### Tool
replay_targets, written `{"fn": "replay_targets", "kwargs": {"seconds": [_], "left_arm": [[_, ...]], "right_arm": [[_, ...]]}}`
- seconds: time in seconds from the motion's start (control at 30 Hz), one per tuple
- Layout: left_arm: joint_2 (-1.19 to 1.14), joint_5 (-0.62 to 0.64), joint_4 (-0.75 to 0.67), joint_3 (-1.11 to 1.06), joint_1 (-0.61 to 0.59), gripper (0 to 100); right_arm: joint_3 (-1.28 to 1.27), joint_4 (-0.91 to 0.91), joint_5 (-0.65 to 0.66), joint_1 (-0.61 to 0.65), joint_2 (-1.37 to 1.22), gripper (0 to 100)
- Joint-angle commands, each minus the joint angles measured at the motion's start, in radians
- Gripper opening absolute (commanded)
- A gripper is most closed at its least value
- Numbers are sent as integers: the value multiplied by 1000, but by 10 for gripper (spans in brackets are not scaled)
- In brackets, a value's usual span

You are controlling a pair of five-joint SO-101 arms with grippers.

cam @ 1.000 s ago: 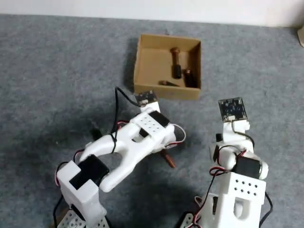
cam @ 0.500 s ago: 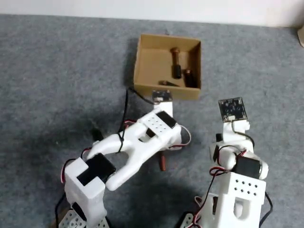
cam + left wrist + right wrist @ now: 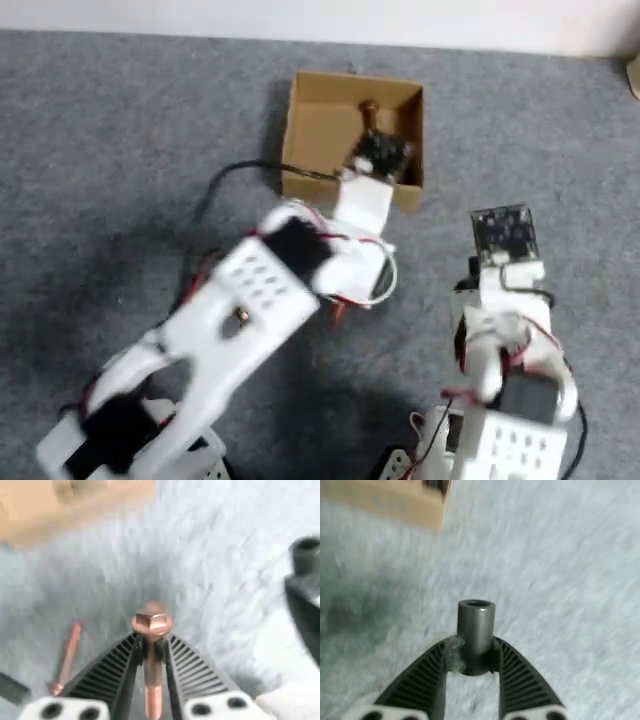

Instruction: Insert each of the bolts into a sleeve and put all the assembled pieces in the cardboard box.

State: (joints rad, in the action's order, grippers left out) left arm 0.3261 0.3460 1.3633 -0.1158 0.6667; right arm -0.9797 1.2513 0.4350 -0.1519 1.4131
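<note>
My left hand (image 3: 152, 642) is clamped shut on a bolt (image 3: 152, 622). The bolt is copper-coloured metal with a hexagonal flanged head and a smooth round shank. The shank is pinched between my two black ribbed fingers (image 3: 115, 665), and the head pokes out just past their tips. The bolt hangs above the counter (image 3: 225, 580), which has a grey, fuzzy, felt-like cover. A second bolt (image 3: 65, 655) of the same copper colour lies flat on that cover, off to one side and apart from my fingers. Beyond it is the plain brown cardboard box (image 3: 75, 500).

My right hand (image 3: 472, 652) is closed around a sleeve (image 3: 476, 622). It is a dark grey, matte, straight-walled tube. Its round open mouth points away from my wrist and its lower end is squeezed between the ribbed fingers. It also sits above the grey cover, with a corner of the box farther off.

In the high view the box is square and open-topped, and my left wrist is over its near wall. A copper bolt head (image 3: 368, 110) shows on its floor.
</note>
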Motion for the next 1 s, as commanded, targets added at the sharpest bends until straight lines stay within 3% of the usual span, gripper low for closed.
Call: {"fn": "replay_targets", "kwargs": {"seconds": [0.0,0.17,0.5,0.6,0.77,0.97], "left_arm": [[171,-153,25,99,-67,4],[366,-259,68,53,-134,4],[998,-339,84,-300,-145,4],[1159,-339,61,-464,-196,4],[1371,-331,-319,-837,-229,4],[1508,-112,-1000,-1208,-265,4]], "right_arm": [[65,74,2,113,217,5],[53,91,-8,196,435,5],[44,59,-57,472,424,5],[35,25,-57,527,424,5],[-97,-116,-63,642,424,5],[-266,-320,-83,739,426,5]]}}
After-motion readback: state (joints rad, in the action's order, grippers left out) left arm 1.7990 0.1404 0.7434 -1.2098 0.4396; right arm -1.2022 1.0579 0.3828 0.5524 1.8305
